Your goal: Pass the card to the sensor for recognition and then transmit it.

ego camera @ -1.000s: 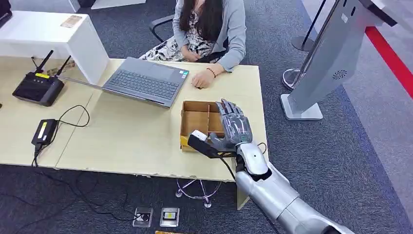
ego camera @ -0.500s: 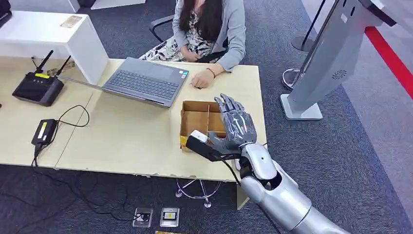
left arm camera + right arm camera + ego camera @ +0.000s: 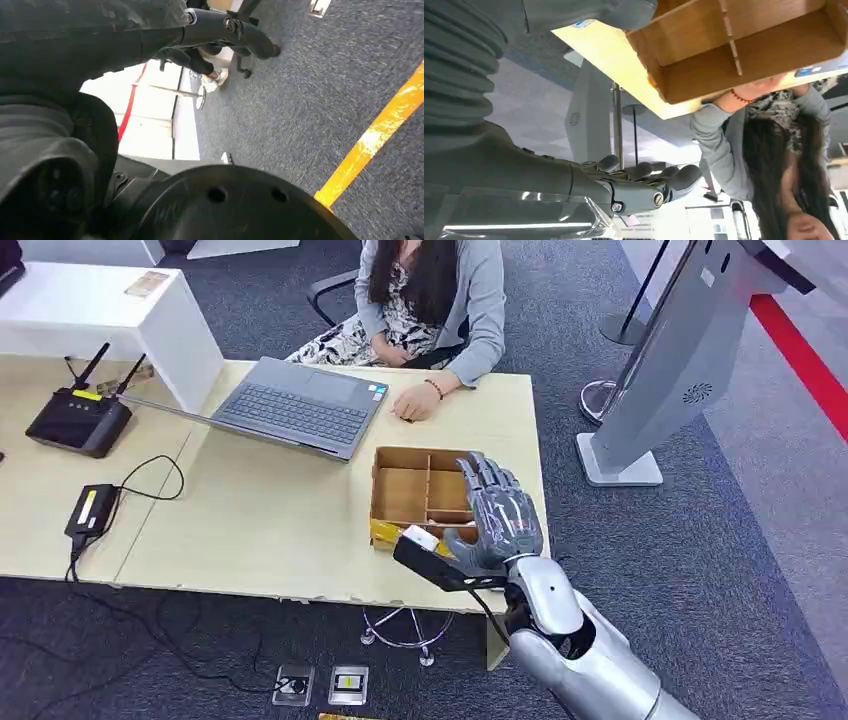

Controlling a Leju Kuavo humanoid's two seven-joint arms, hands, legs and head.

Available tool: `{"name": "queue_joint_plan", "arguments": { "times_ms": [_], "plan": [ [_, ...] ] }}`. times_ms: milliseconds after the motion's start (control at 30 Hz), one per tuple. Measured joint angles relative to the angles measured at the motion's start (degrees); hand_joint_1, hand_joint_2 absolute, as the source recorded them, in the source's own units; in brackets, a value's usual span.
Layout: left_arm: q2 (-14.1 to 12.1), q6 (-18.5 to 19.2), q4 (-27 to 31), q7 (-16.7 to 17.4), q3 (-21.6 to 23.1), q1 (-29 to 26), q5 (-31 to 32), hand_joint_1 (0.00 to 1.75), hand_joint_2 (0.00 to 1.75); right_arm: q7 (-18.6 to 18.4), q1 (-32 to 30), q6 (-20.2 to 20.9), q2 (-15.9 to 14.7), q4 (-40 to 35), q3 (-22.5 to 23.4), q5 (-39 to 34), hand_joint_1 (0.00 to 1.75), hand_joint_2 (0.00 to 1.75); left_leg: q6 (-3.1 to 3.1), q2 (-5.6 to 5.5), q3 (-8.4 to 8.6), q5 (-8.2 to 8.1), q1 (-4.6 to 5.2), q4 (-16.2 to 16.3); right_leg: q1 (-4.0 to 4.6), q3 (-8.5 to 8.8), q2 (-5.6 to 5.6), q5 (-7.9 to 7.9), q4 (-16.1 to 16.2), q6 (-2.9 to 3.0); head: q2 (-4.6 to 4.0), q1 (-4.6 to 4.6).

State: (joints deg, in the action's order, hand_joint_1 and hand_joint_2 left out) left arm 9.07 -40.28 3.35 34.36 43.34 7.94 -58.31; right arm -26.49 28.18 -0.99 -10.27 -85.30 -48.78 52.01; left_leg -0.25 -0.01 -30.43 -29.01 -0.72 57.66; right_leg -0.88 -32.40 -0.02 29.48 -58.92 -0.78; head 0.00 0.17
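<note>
Hovering over the near right corner of the table [image 3: 300,530], the right hand [image 3: 497,522] has slid a little toward the robot and to the right since a second ago, so it now sits partly past the right edge of the box [image 3: 402,495]. Its fingers [image 3: 490,485] are spread and extended, pointing away across the box, and nothing sits between them. The small white rectangle just beside the thumb is part of the wrist camera on its black bracket; I see no card. The camera has shifted the same way as the hand. In the right wrist view the box's wooden compartments [image 3: 734,45] appear beyond the outstretched fingers. The person's hand [image 3: 412,403] rests on the table beside the laptop [image 3: 300,405], as before. The router [image 3: 78,420] and the power brick [image 3: 90,510] lie on the left table, unmoved. The left wrist view shows grey carpet [image 3: 320,100] with a yellow stripe [image 3: 375,135]; the left hand's state I cannot tell.
</note>
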Motion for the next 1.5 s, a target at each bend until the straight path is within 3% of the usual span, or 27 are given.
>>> {"name": "queue_joint_plan", "arguments": {
  "times_ms": [567, 767, 867, 1000, 1067, 1333, 1500],
  "plan": [
    [-2.25, -0.2, -2.23, -1.73, -0.33, -1.74, -3.08, 0.0, 0.0, -2.65, -3.51, 4.18, -3.59, -6.78, 0.52, 1.77, 0.0, 1.75, -0.01, 0.01, 0.0, 0.0, -0.03, -0.01, 0.03, 0.01, 0.02, 0.0, -0.01, 0.0, -0.02, 0.02],
    [-5.22, -0.28, -2.6, 1.07, 0.33, -2.47, -6.13, 0.0, 0.0, -3.04, -4.57, 6.76, -3.68, -7.31, 1.16, 1.82, 0.0, 1.75, -0.01, 0.01, -0.01, -0.01, -0.08, -0.02, 0.08, 0.0, 0.02, 0.01, -0.03, 0.02, -0.02, 0.02],
    [-6.69, -0.28, -2.82, 1.86, 1.03, -2.88, -6.76, 0.0, 0.0, -2.73, -4.96, 6.48, -3.65, -7.11, 1.33, 1.86, 0.0, 1.75, -0.02, 0.01, -0.03, -0.01, -0.09, -0.03, 0.1, 0.01, 0.0, 0.02, -0.04, 0.03, -0.02, 0.0],
    [-7.83, -0.28, -2.82, 2.67, -0.49, -3.29, 4.43, 0.0, 0.0, -1.99, -4.97, 4.7, -3.46, -5.55, 1.36, 1.42, 0.0, 1.75, -0.02, -0.01, -0.05, 0.0, -0.09, -0.03, 0.1, 0.02, -0.02, 0.02, -0.04, 0.02, -0.02, 0.02],
    [-8.13, -0.26, -2.82, 2.69, -2.25, -3.29, 7.17, 0.0, 0.0, -1.99, -4.8, 4.25, -3.28, -4.62, 1.36, 1.18, 0.0, 1.75, -0.01, -0.03, -0.05, 0.0, -0.08, -0.03, 0.09, 0.04, -0.03, 0.02, -0.04, 0.02, -0.02, 0.04],
    [-8.74, -0.11, -2.82, 1.97, -5.31, -3.9, 6.1, 0.0, 0.0, 1.35, -3.77, 1.34, -1.82, -0.3, 1.38, 1.49, 0.0, 1.75, -0.01, -0.06, -0.05, 0.0, -0.08, -0.03, 0.09, 0.03, -0.1, 0.02, -0.04, 0.02, 0.0, 0.04],
    [-6.91, -0.07, -2.82, -1.16, -6.54, -3.67, 4.43, 0.0, 0.0, 2.88, -3.01, 0.49, -0.48, 2.44, 1.33, 1.54, 0.0, 1.75, -0.01, -0.05, -0.05, 0.0, -0.07, -0.02, 0.08, 0.03, -0.09, 0.02, -0.03, 0.02, -0.02, 0.02]
  ]
}}
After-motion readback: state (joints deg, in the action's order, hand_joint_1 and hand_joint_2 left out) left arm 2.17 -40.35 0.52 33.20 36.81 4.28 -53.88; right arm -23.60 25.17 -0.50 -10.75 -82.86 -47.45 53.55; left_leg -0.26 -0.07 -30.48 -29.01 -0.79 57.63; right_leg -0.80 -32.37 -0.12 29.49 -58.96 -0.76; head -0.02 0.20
